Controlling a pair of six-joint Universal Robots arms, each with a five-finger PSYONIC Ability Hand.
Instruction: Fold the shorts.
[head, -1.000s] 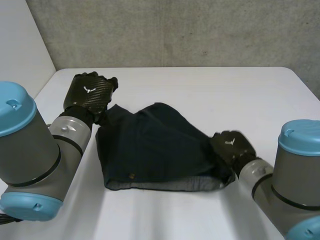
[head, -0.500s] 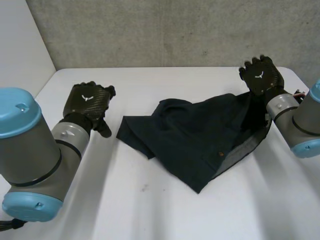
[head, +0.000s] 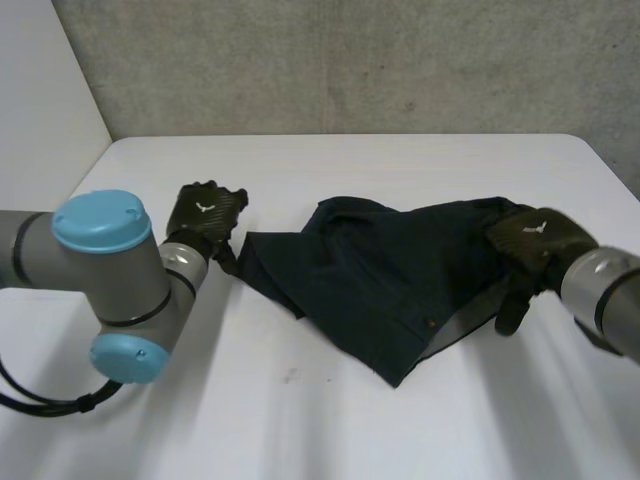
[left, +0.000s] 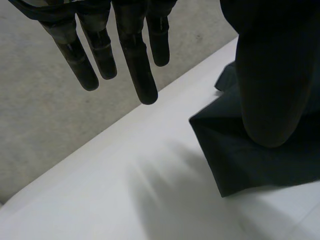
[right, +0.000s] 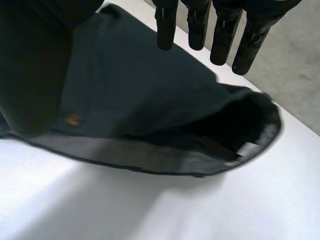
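Drawn back from the far edge, the right hand (head: 535, 245) sits at the right end of the dark navy shorts (head: 385, 270), rumpled mid-table (head: 300, 420) with grey waistband lining showing, the left hand (head: 205, 215) by their left corner, both hands straight-fingered, gripping nothing.

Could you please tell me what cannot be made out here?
Head view: the right hand covers the shorts' edge beneath it; contact unclear.
Left wrist view: the left hand's thumb hides part of the shorts' corner.
Right wrist view: pale patch inside the waistband, too small to identify.
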